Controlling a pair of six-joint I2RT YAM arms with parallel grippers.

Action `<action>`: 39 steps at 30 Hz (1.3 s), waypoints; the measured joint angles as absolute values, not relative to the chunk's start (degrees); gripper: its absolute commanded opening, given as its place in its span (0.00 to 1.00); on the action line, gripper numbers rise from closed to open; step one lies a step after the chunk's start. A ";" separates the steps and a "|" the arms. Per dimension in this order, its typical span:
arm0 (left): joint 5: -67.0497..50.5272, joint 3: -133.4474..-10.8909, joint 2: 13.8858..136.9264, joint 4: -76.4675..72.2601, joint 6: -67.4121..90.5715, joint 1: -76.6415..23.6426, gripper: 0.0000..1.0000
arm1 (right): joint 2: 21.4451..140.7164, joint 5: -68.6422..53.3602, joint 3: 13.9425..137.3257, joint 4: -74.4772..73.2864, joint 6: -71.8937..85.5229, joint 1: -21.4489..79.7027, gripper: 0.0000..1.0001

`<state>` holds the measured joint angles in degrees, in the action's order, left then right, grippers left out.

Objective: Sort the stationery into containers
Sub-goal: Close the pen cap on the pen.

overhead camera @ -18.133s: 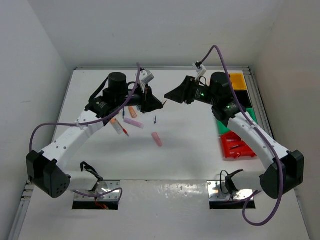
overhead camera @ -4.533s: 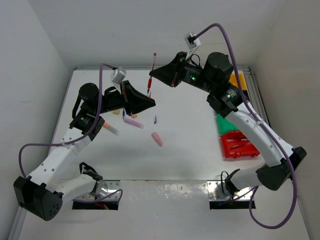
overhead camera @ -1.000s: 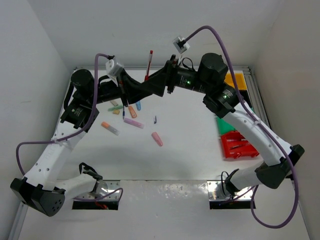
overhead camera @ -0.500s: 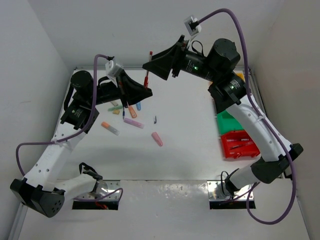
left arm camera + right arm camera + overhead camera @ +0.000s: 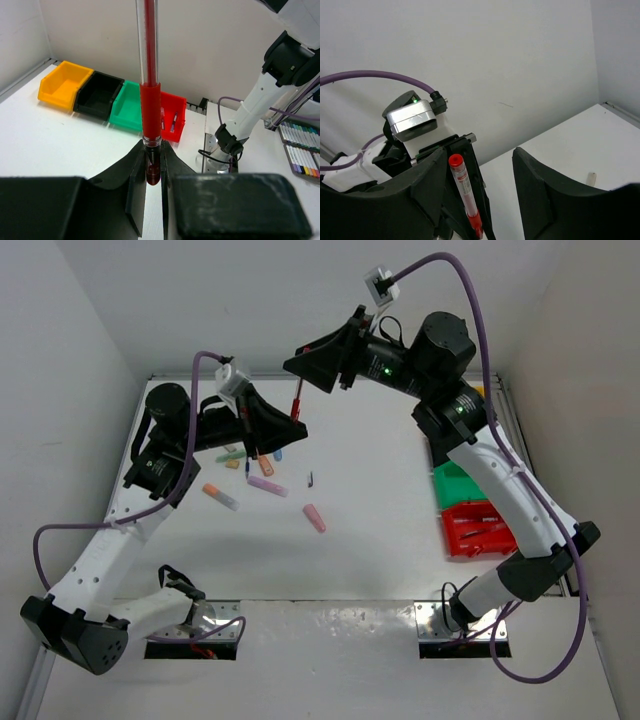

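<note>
1. White-walled bay, white surface (image 5: 380,500); bins (image 5: 124,119) at the right edge.
2. Red pen (image 5: 149,100) upright in mid-air, its lower end pinched by the left end effector (image 5: 150,186).
3. Right end effector (image 5: 479,160), spread wide and empty, faces it: centre on the barrel before closing.

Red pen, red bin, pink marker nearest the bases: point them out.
red pen (image 5: 150,110), left wrist view, red grip section.
red bin (image 5: 480,552), top external view, near wall.
pink marker (image 5: 314,518), top external view, mid-body.
</note>
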<state>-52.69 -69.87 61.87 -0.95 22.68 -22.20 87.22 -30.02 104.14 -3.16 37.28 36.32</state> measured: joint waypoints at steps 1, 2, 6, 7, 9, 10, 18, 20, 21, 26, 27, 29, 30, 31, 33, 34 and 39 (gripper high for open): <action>-52.71 -69.87 61.87 -0.95 22.72 -22.20 0.00 | 87.26 -30.00 104.40 -3.14 37.26 36.21 0.52; -52.73 -69.87 61.87 -0.99 22.74 -22.20 0.00 | 87.29 -30.00 104.57 -3.07 37.26 36.16 0.51; -52.71 -69.73 61.87 -1.02 22.76 -22.20 0.00 | 87.29 -30.00 104.97 -3.05 37.26 36.12 0.45; -52.71 -69.63 61.87 -1.08 22.74 -22.20 0.00 | 87.29 -30.00 104.97 -3.05 37.28 36.12 0.41; -52.69 -69.43 61.87 -1.08 22.74 -22.20 0.00 | 87.29 -30.00 104.97 -3.07 37.23 36.10 0.33; -52.66 -69.38 61.87 -1.08 22.74 -22.20 0.00 | 87.29 -30.00 104.97 -3.07 37.19 36.07 0.29; -52.62 -68.99 61.87 -2.31 24.14 -22.20 0.00 | 87.29 -29.65 104.97 -3.07 36.84 35.97 0.00; -52.62 -68.99 61.87 -2.44 24.62 -22.20 0.00 | 87.29 -29.50 104.97 -3.07 36.84 35.97 0.00; -52.62 -68.99 61.87 -2.48 24.77 -22.20 0.00 | 87.29 -29.36 104.97 -3.11 36.73 36.07 0.00; -52.66 -68.99 62.02 -2.20 25.54 -22.20 0.00 | 87.02 -28.49 104.03 -2.59 36.05 37.04 0.00; -52.75 -68.99 62.08 -2.00 25.58 -22.20 0.00 | 86.76 -28.34 103.46 -2.26 35.86 37.34 0.00; -53.01 -68.99 62.28 -1.76 25.67 -22.20 0.00 | 86.08 -27.83 102.02 -1.34 35.55 37.65 0.00; -53.23 -68.99 62.41 -1.54 25.76 -22.20 0.00 | 85.78 -27.57 101.43 -1.02 35.38 37.78 0.00; -53.45 -68.99 62.57 -1.30 25.76 -22.20 0.00 | 85.38 -27.35 100.57 -0.43 35.03 38.02 0.00; -53.91 -68.99 62.65 -0.40 25.76 -22.20 0.00 | 84.73 -26.92 99.11 0.45 34.48 38.41 0.00; -54.08 -68.99 62.65 -0.01 25.76 -22.20 0.00 | 84.42 -26.76 98.41 0.93 34.41 38.52 0.00; -54.68 -68.99 62.67 1.34 25.74 -22.20 0.00 | 83.24 -25.85 95.79 2.57 34.39 38.83 0.00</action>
<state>-54.68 -68.99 62.67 1.34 25.74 -22.20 83.24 -25.85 95.79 2.57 34.39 38.83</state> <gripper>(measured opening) 0.193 0.079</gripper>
